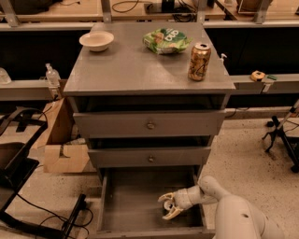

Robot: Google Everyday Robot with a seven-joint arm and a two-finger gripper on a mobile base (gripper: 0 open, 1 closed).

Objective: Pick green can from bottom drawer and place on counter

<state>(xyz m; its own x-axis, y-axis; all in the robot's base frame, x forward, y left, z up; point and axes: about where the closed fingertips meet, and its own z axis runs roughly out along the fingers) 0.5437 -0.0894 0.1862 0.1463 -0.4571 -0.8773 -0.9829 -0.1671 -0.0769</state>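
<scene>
Closest to us, we're seeing the robot's white arm reaching in from the bottom right, over a speckled floor. The gripper is sitting inside the bottom drawer, which is pulled out, and it's low over the right front part of the plain grey floor in there. The fingers are spread apart, one up and one down. The green can is showing as a small pale round shape right between them. We can't really tell if they're touching it.

The drawer's front rim is just below the gripper and the right wall is close beside the arm. The whole left half of the drawer floor is lying bare.

Moving up, we're looking at the two shallower drawers, both partly open, the middle one hanging right above the opening and the top one over that. A cardboard box is sitting on the floor to the left.

Further back, the table, meaning the cabinet's flat grey top, is carrying a gold can near its right edge, a green snack bag behind that, and a bowl at the far left. Its front and middle are bare. Wooden desks are running along the back.
</scene>
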